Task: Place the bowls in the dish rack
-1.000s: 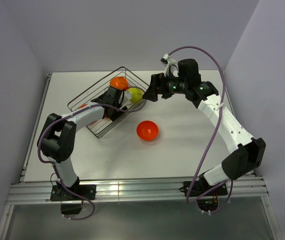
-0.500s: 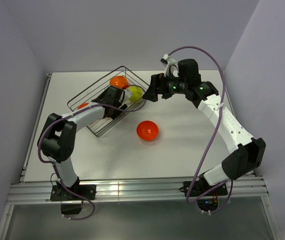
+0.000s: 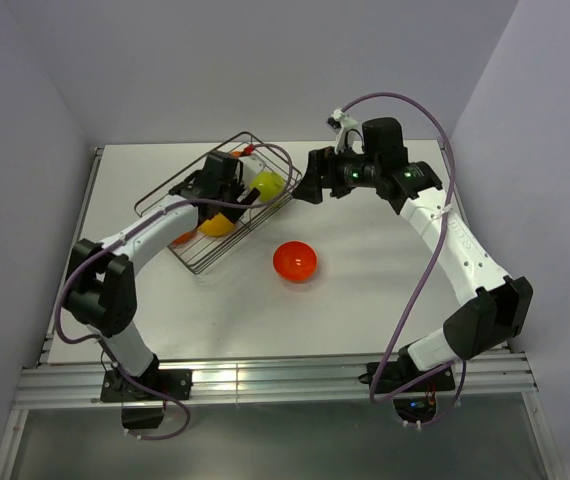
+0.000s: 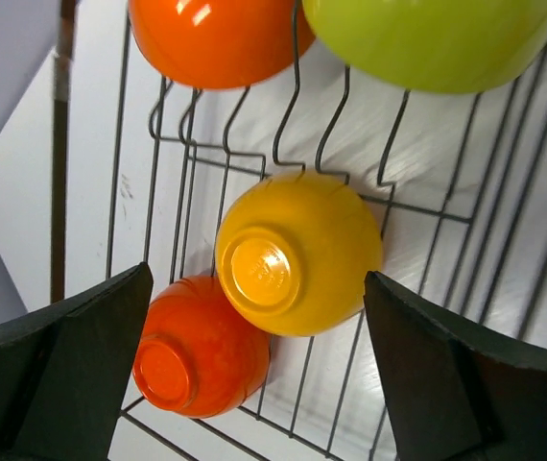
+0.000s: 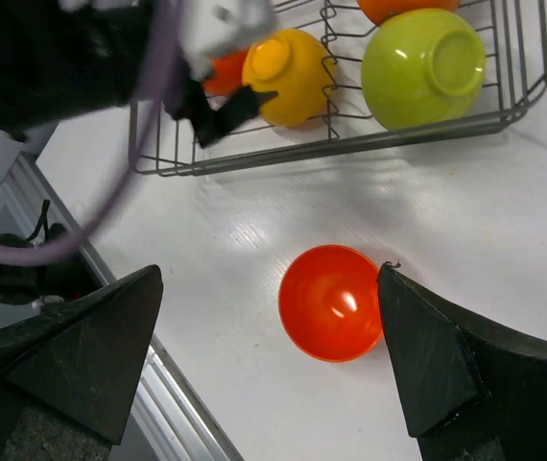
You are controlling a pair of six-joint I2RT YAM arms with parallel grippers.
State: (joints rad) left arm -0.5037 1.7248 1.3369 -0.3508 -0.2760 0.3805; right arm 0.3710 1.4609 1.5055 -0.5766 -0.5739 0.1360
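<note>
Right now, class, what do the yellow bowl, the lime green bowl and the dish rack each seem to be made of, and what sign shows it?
Yellow bowl: probably plastic, glossy; even colour, sharp highlight on its moulded base.
Lime green bowl: likely the same plastic; smooth sheen.
Dish rack: dark metal wire, possibly coated; thin bent rods with wavy dividers.

On my feed I see a white table with a matte top. Behind the table stands a plain pale lilac back wall. A left wall and a right wall flank the table. An aluminium rail runs along the table's near edge, with a grey surface below it.
</note>
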